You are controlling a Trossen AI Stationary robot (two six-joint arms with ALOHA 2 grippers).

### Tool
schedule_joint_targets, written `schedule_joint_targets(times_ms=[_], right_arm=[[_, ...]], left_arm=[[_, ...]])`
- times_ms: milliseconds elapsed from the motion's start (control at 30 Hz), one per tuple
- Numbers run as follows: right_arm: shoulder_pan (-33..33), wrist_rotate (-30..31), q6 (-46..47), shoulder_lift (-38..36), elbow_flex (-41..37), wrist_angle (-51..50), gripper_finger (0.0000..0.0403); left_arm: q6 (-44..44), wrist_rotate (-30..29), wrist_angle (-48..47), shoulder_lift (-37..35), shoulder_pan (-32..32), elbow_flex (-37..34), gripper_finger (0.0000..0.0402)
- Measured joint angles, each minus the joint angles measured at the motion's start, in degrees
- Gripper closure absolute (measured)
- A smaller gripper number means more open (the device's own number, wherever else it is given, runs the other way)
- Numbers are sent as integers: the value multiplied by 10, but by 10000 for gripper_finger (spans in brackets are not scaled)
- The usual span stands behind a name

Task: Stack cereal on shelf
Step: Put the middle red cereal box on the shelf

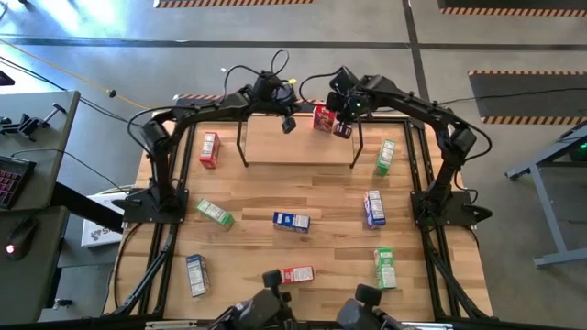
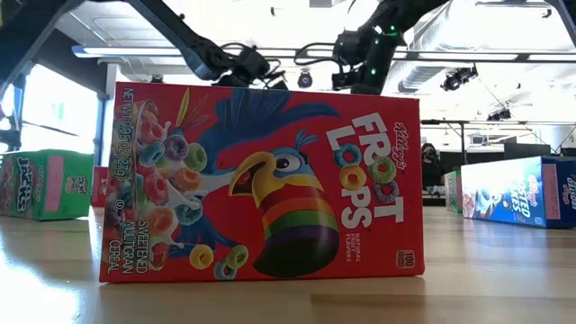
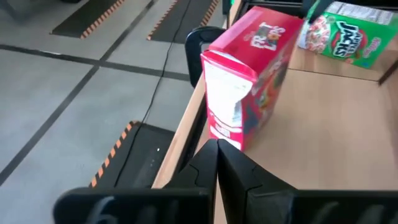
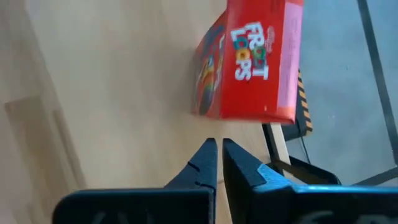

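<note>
- We see the left gripper (image 3: 217, 152) with fingers pressed together, holding nothing, just short of a red cereal box (image 3: 249, 81).
- We see the right gripper (image 4: 217, 152) likewise closed and empty, near that same red box.
- That box (image 1: 323, 118) stands on the shelf (image 1: 298, 145) at its far edge.
- Other boxes, among them a blue one (image 1: 291, 221), lie scattered on the table (image 1: 330, 252).
</note>
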Motion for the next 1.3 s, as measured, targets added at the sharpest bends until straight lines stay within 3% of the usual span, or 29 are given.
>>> schedule_joint_targets(times_ms=[267, 700, 833, 1300], right_arm=[[0, 42, 49, 0, -34, 56, 401], [-5, 43, 81, 14, -34, 71, 401], [-5, 44, 85, 29, -34, 71, 401], [-7, 41, 79, 44, -34, 104, 401]], left_arm=[[10, 0, -3, 46, 0, 46, 399], [51, 7, 21, 51, 10, 47, 399], [48, 42, 28, 67, 19, 47, 399], [48, 71, 70, 84, 13, 47, 399]])
